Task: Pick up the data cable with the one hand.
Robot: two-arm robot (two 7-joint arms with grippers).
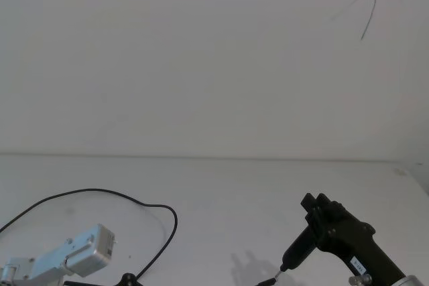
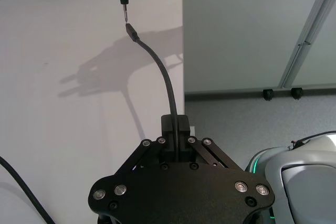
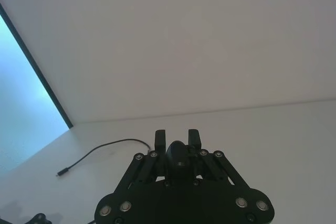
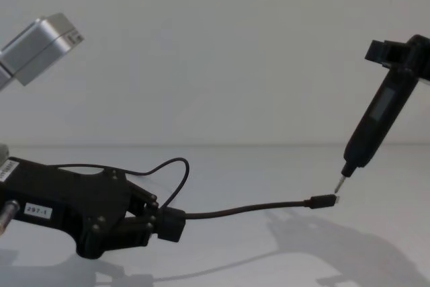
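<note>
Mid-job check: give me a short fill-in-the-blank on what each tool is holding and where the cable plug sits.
1. The black blocky left tool is shut on the thin dark ____ cable.
2. The right tool grips a slim black ____-like driver with a metal pin tip.
3. That pin tip sits just ____ the cable's small metal-tipped plug.
4. The plug hangs ____ the white table, not resting on it.

Missing words: data; stick; above; above

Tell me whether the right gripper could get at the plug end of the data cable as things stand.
Probably not: the right gripper is shut on the stick-like tool, so its fingers are taken. Only the tool's pin tip sits beside the plug, which the left gripper holds out above the table on the data cable.
</note>
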